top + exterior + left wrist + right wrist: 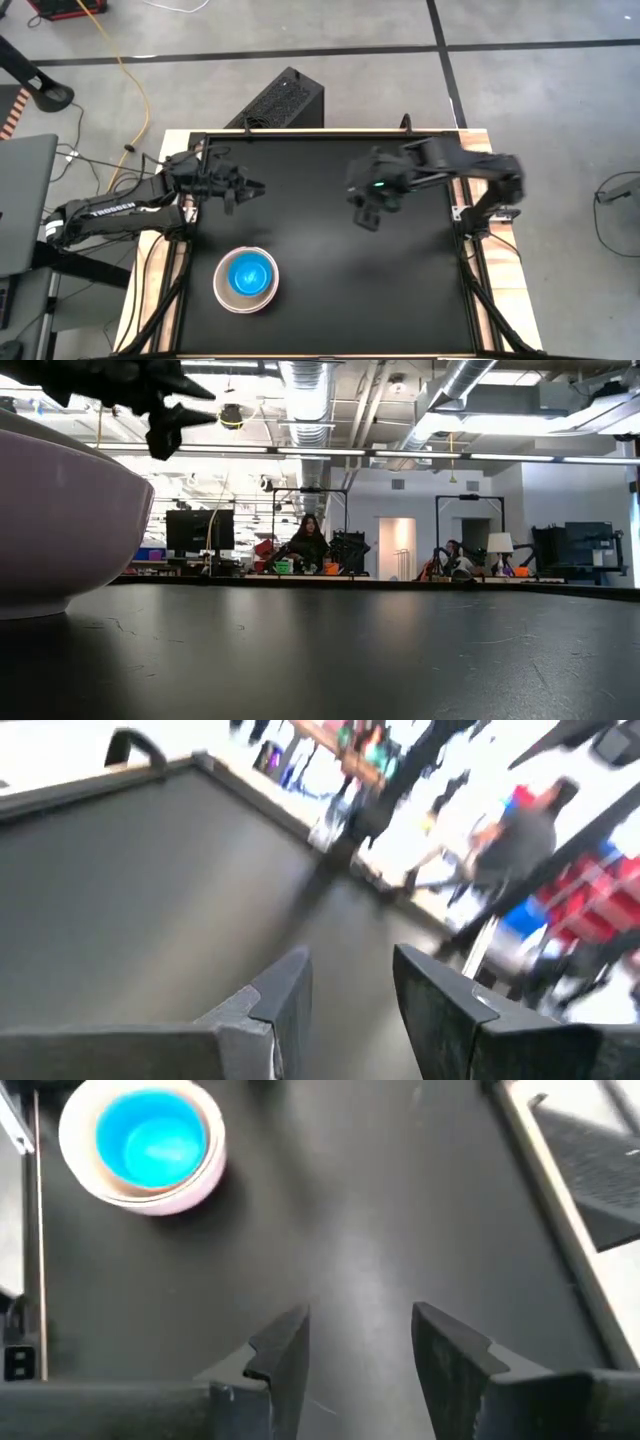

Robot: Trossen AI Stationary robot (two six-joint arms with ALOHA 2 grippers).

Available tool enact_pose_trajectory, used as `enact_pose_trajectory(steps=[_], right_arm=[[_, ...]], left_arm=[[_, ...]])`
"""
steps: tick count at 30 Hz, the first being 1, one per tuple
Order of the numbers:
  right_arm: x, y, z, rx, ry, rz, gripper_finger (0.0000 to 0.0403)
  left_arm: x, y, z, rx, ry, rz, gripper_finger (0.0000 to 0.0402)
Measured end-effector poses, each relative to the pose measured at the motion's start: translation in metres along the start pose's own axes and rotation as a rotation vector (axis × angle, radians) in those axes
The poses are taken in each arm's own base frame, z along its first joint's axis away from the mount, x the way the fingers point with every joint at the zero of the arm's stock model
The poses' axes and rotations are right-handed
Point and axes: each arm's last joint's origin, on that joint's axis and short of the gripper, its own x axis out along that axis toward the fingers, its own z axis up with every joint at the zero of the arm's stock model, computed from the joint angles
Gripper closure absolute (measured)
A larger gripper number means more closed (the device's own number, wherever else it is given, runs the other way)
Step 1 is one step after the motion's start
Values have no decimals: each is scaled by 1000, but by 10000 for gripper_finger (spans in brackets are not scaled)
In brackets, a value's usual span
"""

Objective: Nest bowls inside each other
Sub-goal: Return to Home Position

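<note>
Scanning black tabletop (330, 260), we note matte surface, fine scratches in low view. Room beyond: ceiling ducts (300, 385), person (308, 540) seated at far benches. We find nested bowls (246, 279) near table's left edge, pink outermost, blue innermost. High view and right wrist view show blue centre; low view shows only pink wall. We see left gripper (350, 982) above table's left side, fingers parted, empty; right gripper (360, 1335) above table's right-centre, fingers parted, empty.
</note>
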Motion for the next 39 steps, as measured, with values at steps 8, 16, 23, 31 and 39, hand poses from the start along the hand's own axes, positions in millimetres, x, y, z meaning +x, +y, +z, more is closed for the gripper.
enact_pose_trajectory(steps=[8, 16, 23, 31, 39], right_arm=[[-21, -34, -79, 120, -328, 39, 223], [40, -59, -165, 314, -791, 140, 223], [92, -63, -214, 396, -818, 187, 223], [121, -60, -259, 376, -658, 294, 276], [124, -65, -293, 385, -699, 329, 393]], left_arm=[[-21, -14, 10, 34, -133, -75, 272], [-71, -18, -5, 165, -223, 144, 272], [-71, -4, -21, 131, -293, 210, 272], [-41, 28, -66, -19, -317, 47, 272], [-32, 38, -93, -74, -318, 51, 272]])
